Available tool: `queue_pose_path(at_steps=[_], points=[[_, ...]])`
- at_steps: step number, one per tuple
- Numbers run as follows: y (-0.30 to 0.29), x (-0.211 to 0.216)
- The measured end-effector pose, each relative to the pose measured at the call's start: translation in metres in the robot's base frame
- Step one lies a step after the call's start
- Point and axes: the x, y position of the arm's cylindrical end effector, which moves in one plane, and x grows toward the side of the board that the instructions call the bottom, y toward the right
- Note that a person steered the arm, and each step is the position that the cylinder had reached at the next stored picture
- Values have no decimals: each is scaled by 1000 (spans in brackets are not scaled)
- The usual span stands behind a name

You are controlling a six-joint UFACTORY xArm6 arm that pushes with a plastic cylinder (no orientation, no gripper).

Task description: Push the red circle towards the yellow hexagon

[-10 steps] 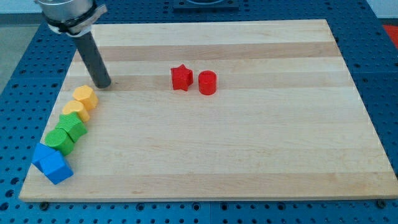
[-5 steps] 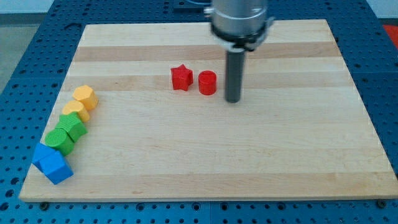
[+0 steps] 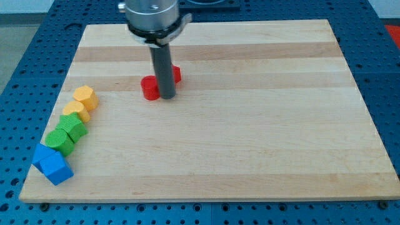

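The red circle (image 3: 149, 88) lies on the wooden board left of centre, near the view's top. My tip (image 3: 167, 96) touches its right side. The red star (image 3: 175, 75) is mostly hidden behind the rod, just right of and above the circle. The yellow hexagon (image 3: 85, 97) sits near the board's left edge, well to the left of the red circle and slightly lower.
Below the yellow hexagon a row runs down the left edge: another yellow block (image 3: 75, 110), two green blocks (image 3: 74, 128) (image 3: 59, 140), and two blue blocks (image 3: 42, 154) (image 3: 56, 169). The board (image 3: 250, 156) rests on a blue perforated table.
The rod swept from the left edge to the right of the red circle, then moved left, pushing the circle leftward past the red star. The star shifted a little to the left.
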Motion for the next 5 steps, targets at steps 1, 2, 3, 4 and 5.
queue_pose_path(at_steps=[1,2,3,4,5], points=[[-31,-1],[-42,-1],[-18,-1],[-2,-10],[-10,-21]])
